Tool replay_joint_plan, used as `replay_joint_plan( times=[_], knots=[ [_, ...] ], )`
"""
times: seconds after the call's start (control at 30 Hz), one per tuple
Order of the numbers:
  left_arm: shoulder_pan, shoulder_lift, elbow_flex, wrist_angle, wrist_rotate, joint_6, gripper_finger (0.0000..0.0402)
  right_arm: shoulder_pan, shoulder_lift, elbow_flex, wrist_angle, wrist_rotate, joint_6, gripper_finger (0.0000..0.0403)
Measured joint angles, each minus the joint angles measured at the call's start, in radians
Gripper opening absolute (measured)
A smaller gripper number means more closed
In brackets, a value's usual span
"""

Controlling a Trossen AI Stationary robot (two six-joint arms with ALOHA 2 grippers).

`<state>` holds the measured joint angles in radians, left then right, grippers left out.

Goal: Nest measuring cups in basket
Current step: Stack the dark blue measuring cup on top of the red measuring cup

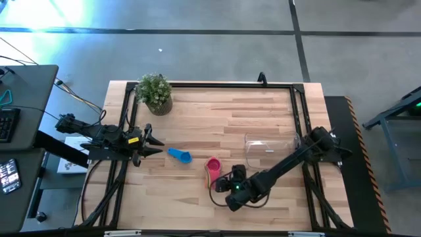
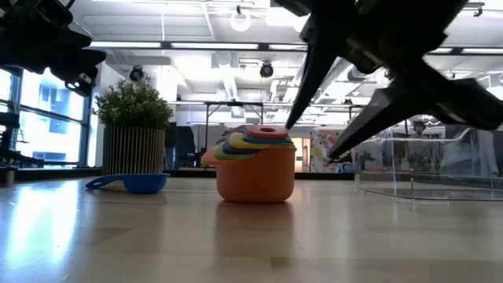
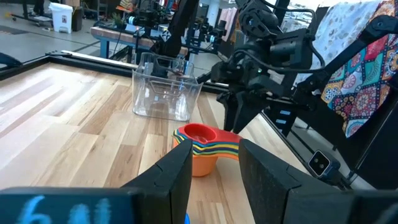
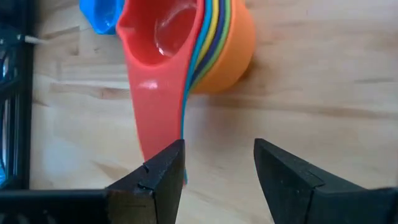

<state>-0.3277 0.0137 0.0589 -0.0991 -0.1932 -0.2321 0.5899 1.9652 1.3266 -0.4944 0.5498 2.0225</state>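
Note:
Several measuring cups stand nested in a stack (image 1: 214, 168) (image 2: 255, 169) (image 3: 199, 152) on the table, orange outermost and a salmon-pink one on top. Their handles (image 4: 163, 106) fan toward the near edge. A blue cup (image 1: 179, 155) (image 2: 130, 182) (image 4: 102, 15) lies alone to the stack's left. The clear basket (image 1: 271, 148) (image 2: 424, 169) (image 3: 165, 90) stands to the stack's right. My right gripper (image 1: 227, 184) (image 4: 217, 165) is open, low over the handles' free ends. My left gripper (image 1: 154, 141) (image 3: 214, 168) is open, left of the blue cup. My right gripper comes slanting down from the near right, with its fingers open at the free end of the stacked handles (image 4: 155, 146). One finger (image 4: 158, 177) stands right at that end. I cannot tell whether it touches.
A potted green plant (image 1: 155, 92) (image 2: 134, 130) stands at the far left of the table. A black frame (image 1: 217, 84) runs around the tabletop. Bare wood lies between the plant and the basket.

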Motion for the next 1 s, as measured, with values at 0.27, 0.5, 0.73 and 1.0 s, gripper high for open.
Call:
replay_joint_plan(
  times=[0.27,0.5,0.73,1.0],
  knots=[
    [0.000,0.000,0.000,0.000,0.000,0.000,0.0122,-0.039,0.000,0.000,-0.031,-0.106,-0.034,0.0184],
    [0.000,0.000,0.000,0.000,0.000,0.000,0.0122,-0.083,0.000,0.000,0.029,-0.126,-0.093,0.0184],
    [0.000,0.000,0.000,0.000,0.000,0.000,0.0122,-0.118,0.000,0.000,0.062,-0.152,-0.157,0.0184],
    [0.000,0.000,0.000,0.000,0.000,0.000,0.0122,-0.113,0.000,0.005,0.093,-0.164,-0.149,0.0184]
  ],
)
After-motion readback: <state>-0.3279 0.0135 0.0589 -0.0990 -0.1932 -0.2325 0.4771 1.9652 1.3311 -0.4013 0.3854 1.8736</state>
